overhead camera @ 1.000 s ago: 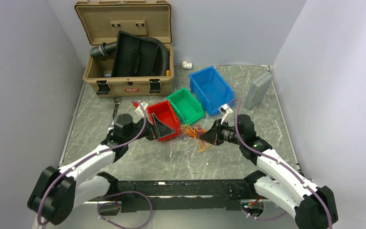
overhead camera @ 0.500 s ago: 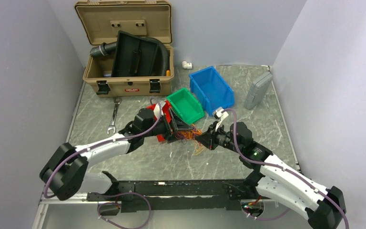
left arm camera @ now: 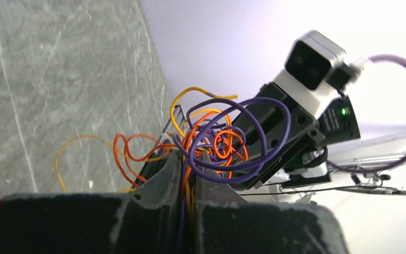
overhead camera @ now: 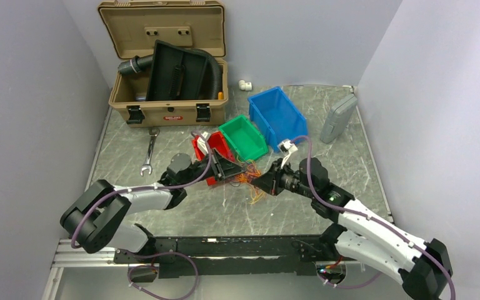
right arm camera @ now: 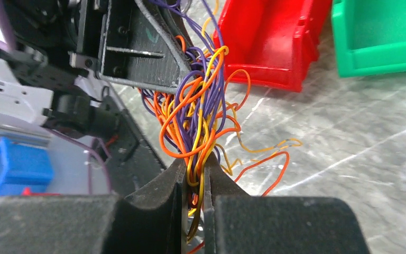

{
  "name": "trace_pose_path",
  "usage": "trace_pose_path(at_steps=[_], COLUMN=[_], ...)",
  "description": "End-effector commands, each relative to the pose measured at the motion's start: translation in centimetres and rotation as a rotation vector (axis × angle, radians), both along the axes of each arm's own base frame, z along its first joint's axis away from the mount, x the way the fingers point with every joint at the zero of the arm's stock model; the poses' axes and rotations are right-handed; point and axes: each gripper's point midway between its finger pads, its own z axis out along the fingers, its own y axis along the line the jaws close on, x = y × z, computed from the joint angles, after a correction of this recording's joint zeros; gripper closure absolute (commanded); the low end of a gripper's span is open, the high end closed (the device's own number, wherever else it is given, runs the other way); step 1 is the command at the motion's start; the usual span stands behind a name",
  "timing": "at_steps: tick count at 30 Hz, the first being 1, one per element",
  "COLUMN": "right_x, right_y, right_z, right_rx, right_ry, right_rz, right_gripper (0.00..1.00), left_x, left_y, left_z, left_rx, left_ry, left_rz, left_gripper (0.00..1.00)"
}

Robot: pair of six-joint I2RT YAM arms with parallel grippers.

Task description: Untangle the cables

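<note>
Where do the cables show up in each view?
Top external: cables at centre, bunched between the left gripper and the right gripper, just in front of the red bin.
Left wrist: cables at centre, rising from the pinched fingers.
Right wrist: cables at centre, also pinched, with the red bin above.
Shared landmark: the grey marble table, visible in all three.

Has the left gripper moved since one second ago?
Yes. In the top view the left gripper went right, away from the wrench, to the cables.
</note>
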Motion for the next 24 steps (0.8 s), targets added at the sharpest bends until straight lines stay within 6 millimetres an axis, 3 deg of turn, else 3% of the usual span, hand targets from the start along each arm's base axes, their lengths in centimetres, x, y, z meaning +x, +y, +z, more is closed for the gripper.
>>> trace_pose_path(at_steps=[1,5,8,10,12,14,15,18,20,22,24], right_x=[-2.3,-4.0,-3.7,-3.1,-2.7,-2.4,-2.4,-2.1,-0.9,1.5,1.9], right_y=[2.8,3.9,3.0,1.5,-0.1,-1.0,-1.1,-0.7,-0.4,-1.2,-2.6], right_z=[3.1,4.2,5.8,6.9,8.2,8.8,9.1,8.7,8.6,7.1,5.7], right_rx=[0.131,0.289,0.473,0.6,0.702,0.749,0.753,0.667,0.536,0.255,-0.007], right_ry=[0.22,0.453,0.556,0.629,0.614,0.608,0.593,0.5,0.359,0.115,0.001], right_rz=[0.138,0.289,0.316,0.301,0.304,0.305,0.316,0.332,0.287,0.101,-0.035], right_gripper=[1.0,1.0,1.0,0.94,0.77,0.4,0.29,0.1,0.08,0.05,0.07], left_x=[0.7,0.0,-0.7,-0.6,0.4,1.0,1.1,2.1,3.0,3.2,3.2], left_y=[2.7,3.5,4.4,5.0,5.5,5.9,6.2,7.0,7.3,7.2,7.0], left_z=[5.8,6.8,7.4,7.4,6.8,6.6,6.6,6.3,5.3,5.1,4.8], left_rx=[-0.157,-0.122,-0.075,-0.006,0.115,0.211,0.238,0.289,0.359,0.403,0.443], left_ry=[-0.446,-0.693,-0.867,-0.937,-0.961,-0.981,-0.98,-0.905,-0.752,-0.661,-0.556], left_rz=[0.117,0.14,0.172,0.202,0.231,0.238,0.245,0.297,0.298,0.273,0.246], left_gripper=[1.0,1.0,1.0,1.0,1.0,1.0,1.0,1.0,1.0,1.0,1.0])
